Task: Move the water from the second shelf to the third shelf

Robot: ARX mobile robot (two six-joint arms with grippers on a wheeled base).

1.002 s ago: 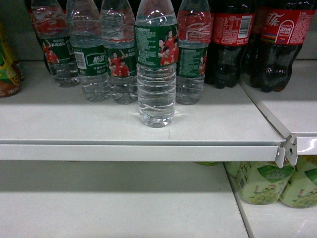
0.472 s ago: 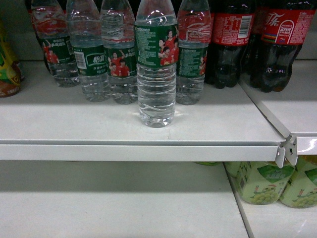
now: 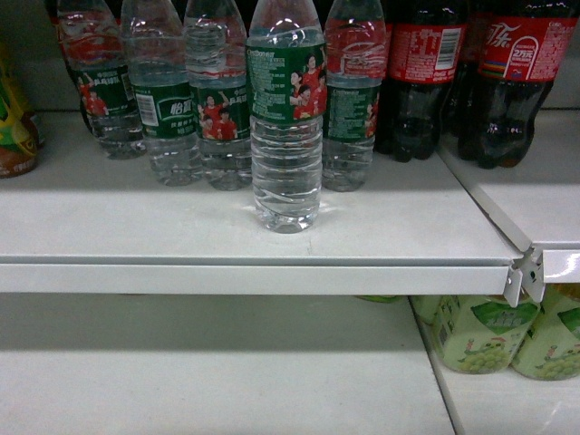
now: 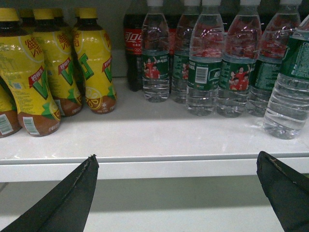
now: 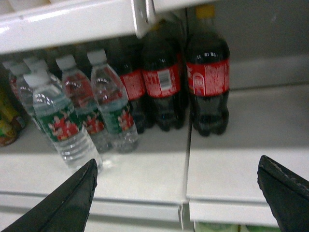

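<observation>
Clearly the water bottle (image 3: pixel 286 127) stands alone near the shelf (image 3: pixel 136 227) front edge, ahead of its row. Both the left tool (image 4: pixel 176 193) and right tool (image 5: pixel 176 193) hang spread wide, empty. Best approach level, closing on the ribbed body below the label, clear of neighbouring bottles (image 3: pixel 217 100).

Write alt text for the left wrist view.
The open left end effector hangs empty before a white shelf. On it stand yellow drink bottles at left and green-labelled water bottles at right, with one cola bottle behind.
</observation>
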